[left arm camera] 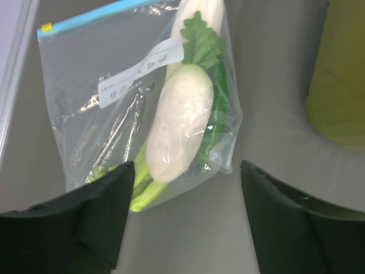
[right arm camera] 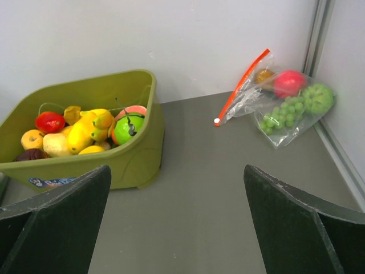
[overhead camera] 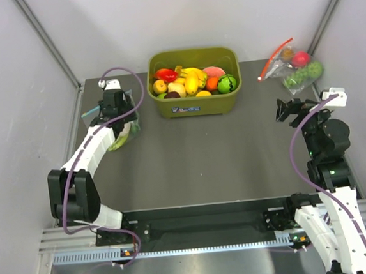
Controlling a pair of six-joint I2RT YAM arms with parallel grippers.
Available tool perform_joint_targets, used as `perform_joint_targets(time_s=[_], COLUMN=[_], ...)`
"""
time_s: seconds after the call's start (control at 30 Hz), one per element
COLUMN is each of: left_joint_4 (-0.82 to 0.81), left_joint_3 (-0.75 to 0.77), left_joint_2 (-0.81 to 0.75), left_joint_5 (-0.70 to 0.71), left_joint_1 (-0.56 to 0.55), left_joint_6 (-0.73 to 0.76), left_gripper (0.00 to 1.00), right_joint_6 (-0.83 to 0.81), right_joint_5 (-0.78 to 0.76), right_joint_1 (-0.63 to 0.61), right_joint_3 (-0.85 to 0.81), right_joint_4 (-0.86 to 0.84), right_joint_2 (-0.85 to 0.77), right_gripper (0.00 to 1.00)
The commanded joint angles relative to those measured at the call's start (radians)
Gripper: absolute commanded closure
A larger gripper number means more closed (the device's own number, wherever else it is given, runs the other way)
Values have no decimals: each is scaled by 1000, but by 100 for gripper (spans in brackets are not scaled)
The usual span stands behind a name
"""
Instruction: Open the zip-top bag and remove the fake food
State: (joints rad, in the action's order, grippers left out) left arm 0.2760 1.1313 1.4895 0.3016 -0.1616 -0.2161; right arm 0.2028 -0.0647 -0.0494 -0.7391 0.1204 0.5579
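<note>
The zip-top bag (left arm camera: 114, 114) lies flat at the table's far left, clear, with a blue zip strip (left arm camera: 97, 16) and a white label. Inside it is the fake food: a stubby white radish (left arm camera: 179, 125), a long white stalk (left arm camera: 199, 14) and green leaves (left arm camera: 202, 45). My left gripper (left arm camera: 187, 171) hovers open at the bag's bottom end. Its left finger overlaps the bag's lower corner, and the bag's lower end shows between the fingers. From above, the left gripper (overhead camera: 115, 107) covers most of the bag (overhead camera: 124, 139). My right gripper (overhead camera: 282, 110) stands open over the table's right side, holding nothing.
An olive bin (overhead camera: 196, 104) full of red, yellow and orange toy fruits stands at the back centre. A second clear bag (overhead camera: 296, 69) with a red zip strip lies in the back right corner. Enclosure walls close in both sides.
</note>
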Motion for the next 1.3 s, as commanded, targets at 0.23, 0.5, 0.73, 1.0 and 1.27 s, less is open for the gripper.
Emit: perform_joint_targets(time_s=[0.23, 0.5, 0.73, 1.0, 1.27], left_joint_4=[-38, -49, -12, -15, 2], left_joint_3=[58, 38, -1, -135, -258], left_joint_2=[189, 245, 226, 101, -124], left_joint_5=[129, 117, 61, -53, -72], left_joint_1=[4, 4, 2, -33, -137], left_joint_6=[1, -25, -74, -124, -167], left_gripper=[1, 31, 99, 100, 100], right_joint_6=[-6, -6, -8, -5, -5], right_joint_5=[31, 37, 45, 62, 100], right_joint_1=[2, 2, 3, 2, 3], right_joint_3=[-9, -9, -9, -9, -13], right_joint_4=[-15, -15, -16, -21, -16], right_joint_2=[-18, -9, 8, 25, 45], right_gripper=[0, 0, 0, 0, 0])
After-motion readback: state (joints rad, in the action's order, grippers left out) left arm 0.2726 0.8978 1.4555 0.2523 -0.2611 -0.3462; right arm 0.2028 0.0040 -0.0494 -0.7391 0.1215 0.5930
